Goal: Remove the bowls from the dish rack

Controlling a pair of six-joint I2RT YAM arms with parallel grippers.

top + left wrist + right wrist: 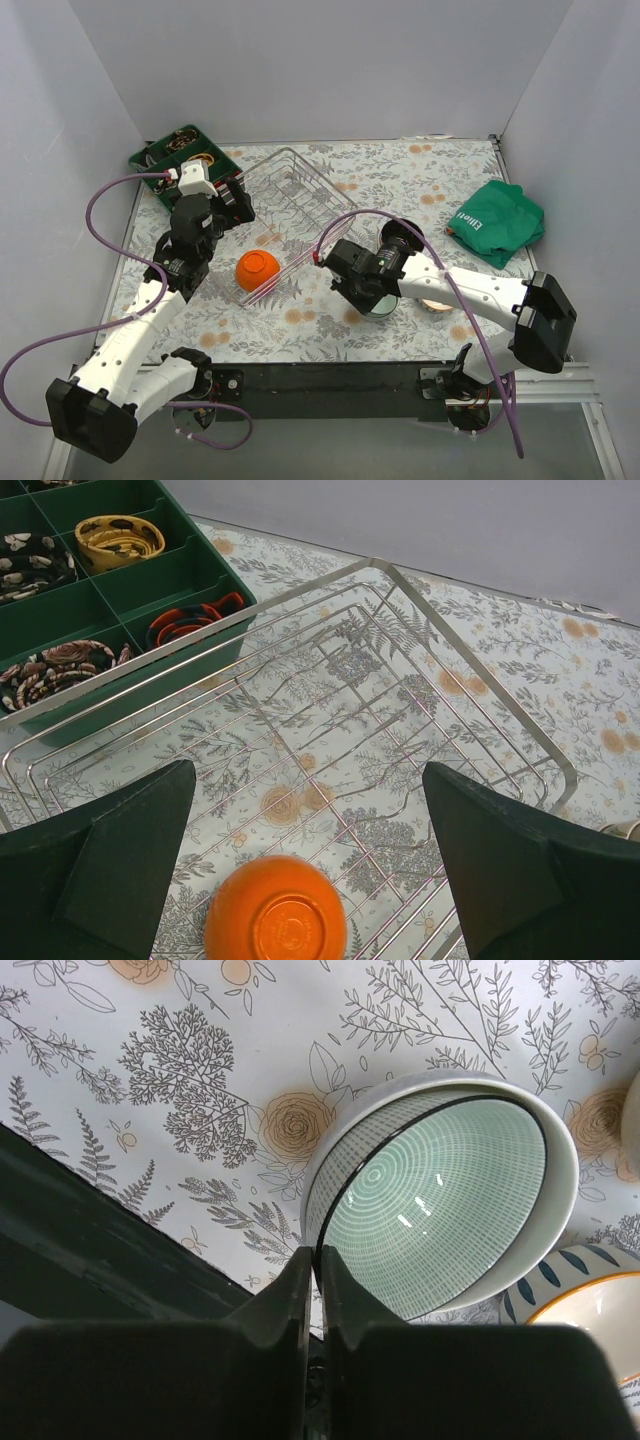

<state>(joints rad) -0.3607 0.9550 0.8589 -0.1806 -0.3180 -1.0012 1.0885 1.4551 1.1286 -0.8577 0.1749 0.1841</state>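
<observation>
The left claw [310, 780] hangs over the rack [480, 695] with its jaws wide and nothing between them. An orange bowl [277, 912] lies upside down in the rack's near end, just below that claw. A green tray [150, 575] sits against the rack's far side. The right claw [320, 1255] is pinched narrow on the rim of a green bowl [440, 1210], outside the rack over the flowered surface [180, 1080] near its front edge, just beside a blue-leaf bowl [585, 1310].
</observation>
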